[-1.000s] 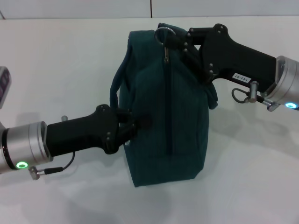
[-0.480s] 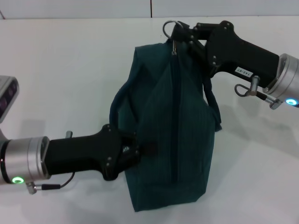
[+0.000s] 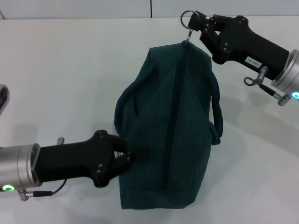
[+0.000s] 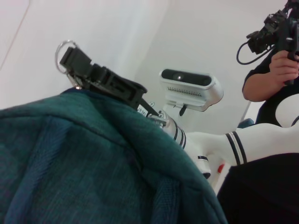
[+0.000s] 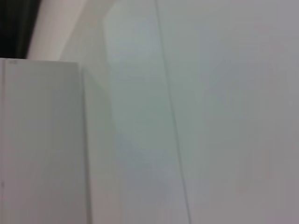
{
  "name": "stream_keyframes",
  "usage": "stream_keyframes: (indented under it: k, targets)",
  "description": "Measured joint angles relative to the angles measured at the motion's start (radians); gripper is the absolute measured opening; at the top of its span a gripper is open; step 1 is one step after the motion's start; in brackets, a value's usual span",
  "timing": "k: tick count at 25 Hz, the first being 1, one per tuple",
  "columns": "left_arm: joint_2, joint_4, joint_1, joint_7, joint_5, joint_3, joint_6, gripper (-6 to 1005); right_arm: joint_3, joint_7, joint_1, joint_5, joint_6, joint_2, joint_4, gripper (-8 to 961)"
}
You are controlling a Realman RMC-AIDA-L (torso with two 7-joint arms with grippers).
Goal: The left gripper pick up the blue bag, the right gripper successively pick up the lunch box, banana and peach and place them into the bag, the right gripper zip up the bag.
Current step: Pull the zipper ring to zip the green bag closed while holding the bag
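The blue bag (image 3: 168, 135) hangs between both arms in the head view, its zip line closed along the top. My left gripper (image 3: 133, 154) is shut on the bag's near left side, below one loop handle (image 3: 122, 105). At the bag's far end my right gripper (image 3: 194, 25) is shut on the ring zip pull (image 3: 188, 17), pulling that corner up into a point. The left wrist view shows the bag's fabric (image 4: 93, 158) close up, with the right gripper (image 4: 77, 60) and ring zip pull (image 4: 63, 49) behind it. Lunch box, banana and peach are out of view.
A white table (image 3: 60, 65) lies under the bag, with a wall seam (image 3: 151, 8) at the back. A grey device (image 3: 2, 98) pokes in at the left edge. In the left wrist view I see the robot's head camera (image 4: 189, 88) and a person holding a black hand controller.
The right gripper has drawn the zip pull farther back and to the right, stretching the bag's far corner. The left gripper and the bag's near end have shifted toward the robot.
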Motion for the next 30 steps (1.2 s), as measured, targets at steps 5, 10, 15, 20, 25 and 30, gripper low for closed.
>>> stream_keyframes:
  k: [5,10,15,20,25,30]
  targets:
    - [-0.002,0.0,0.005,-0.005,-0.003,-0.079,-0.032,126,0.017,0.052,-0.019,0.013,-0.018,-0.001,-0.003,9]
    - [-0.007,0.0,0.004,-0.017,-0.004,-0.175,-0.108,144,0.018,0.147,-0.045,0.045,-0.101,-0.002,-0.006,8]
    - [-0.009,0.0,-0.004,-0.022,-0.006,-0.21,-0.15,162,0.017,0.227,-0.05,0.055,-0.116,0.0,0.0,8]
    - [-0.009,0.003,-0.001,-0.013,-0.024,-0.212,-0.158,179,0.017,0.275,-0.049,0.081,-0.113,0.002,0.017,8]
    - [-0.013,0.074,0.005,-0.099,-0.04,-0.221,-0.163,369,0.017,0.295,-0.043,0.099,-0.111,0.002,0.038,8]
    - [-0.016,0.283,-0.003,-0.278,-0.034,-0.191,-0.159,582,0.017,0.304,-0.042,0.103,-0.109,0.004,0.052,8]
